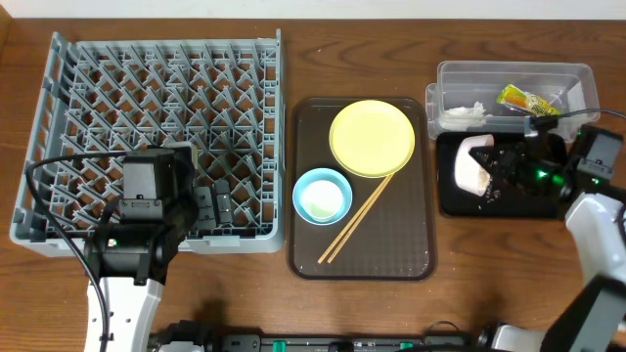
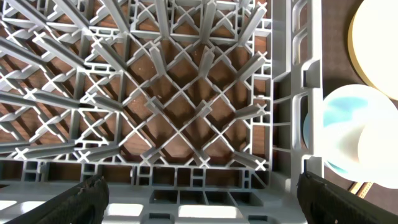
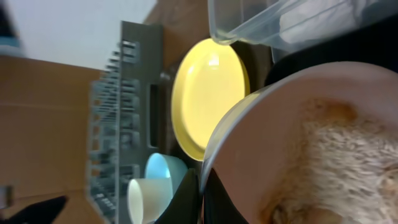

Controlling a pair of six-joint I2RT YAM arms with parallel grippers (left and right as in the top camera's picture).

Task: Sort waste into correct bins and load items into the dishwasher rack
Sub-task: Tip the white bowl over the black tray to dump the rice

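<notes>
The grey dishwasher rack (image 1: 147,98) fills the left. My left gripper (image 1: 213,203) hangs open and empty over the rack's front right corner (image 2: 199,199). On the brown tray are the yellow plate (image 1: 372,137), the light blue bowl (image 1: 305,186) with the small white cup (image 1: 321,201) in it, and two chopsticks (image 1: 357,220). My right gripper (image 1: 504,166) is shut on the rim of the white bowl (image 1: 472,166), tipped on its side over the black tray (image 1: 518,203). In the right wrist view, rice scraps (image 3: 336,149) cling inside the bowl (image 3: 292,124), next to the gripper (image 3: 202,186).
The clear tub (image 1: 509,70) behind the black tray holds the yellow-green wrapper (image 1: 518,99) and the white tissue (image 1: 465,112). The dark brown serving tray (image 1: 391,244) lies between the rack and the bins. Cables trail by the left arm at the rack's front.
</notes>
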